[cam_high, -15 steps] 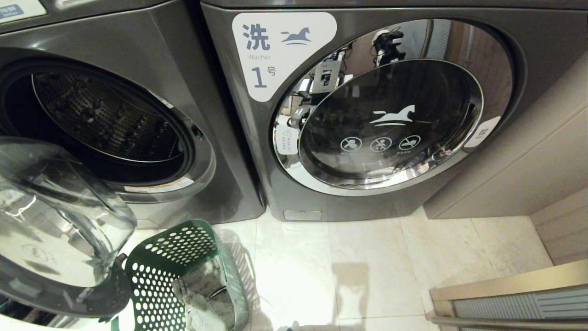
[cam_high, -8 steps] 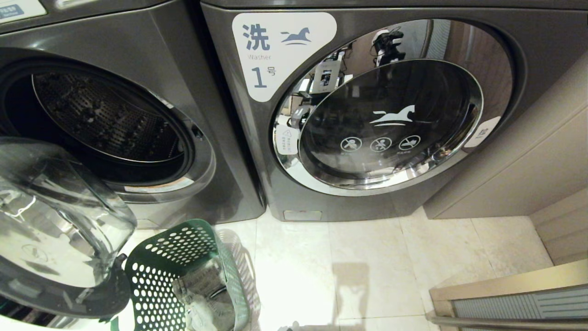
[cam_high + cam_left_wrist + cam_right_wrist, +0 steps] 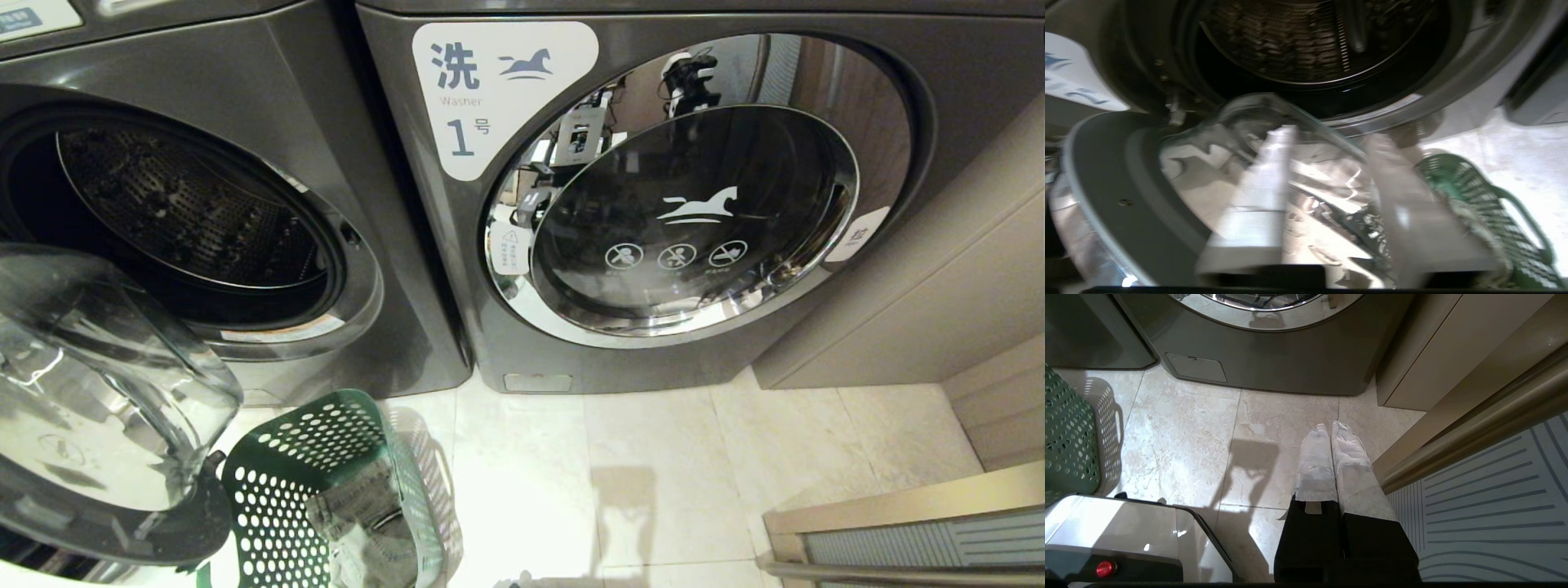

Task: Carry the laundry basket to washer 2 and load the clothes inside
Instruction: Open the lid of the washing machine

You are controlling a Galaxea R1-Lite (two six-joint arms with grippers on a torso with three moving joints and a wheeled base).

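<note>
The laundry basket [image 3: 326, 498] is dark green perforated plastic with rounded corners and round holes. It stands on the pale stone-tile floor [image 3: 653, 474] at the near left of the head view, just beside the swung-open door [image 3: 98, 408] of the left machine. The clothes [image 3: 363, 523], a crumpled pale denim garment with visible seams, lie inside the basket.

The left machine [image 3: 245, 82] is dark grey metal. Its opening exposes a perforated steel drum [image 3: 180, 204]. Its door is a domed clear glass bowl in a dark ring. Its number label is not readable in the head view. The closed machine on the right [image 3: 669, 204] carries a chrome-rimmed round glass door, a white horse logo and a white label reading "1".

The left wrist view alone shows the left tool [image 3: 1331, 163]. Its two pale fingers stand apart over the glass door, with nothing between them; the view is blurred. The basket's cut-out handle [image 3: 1523, 216] shows here too.

The right wrist view alone shows the right tool [image 3: 1330, 428], clenched, its white-wrapped fingers pressed together above the floor, empty, near a beige cabinet [image 3: 1453, 347] and a striped mat [image 3: 1494, 506].
</note>
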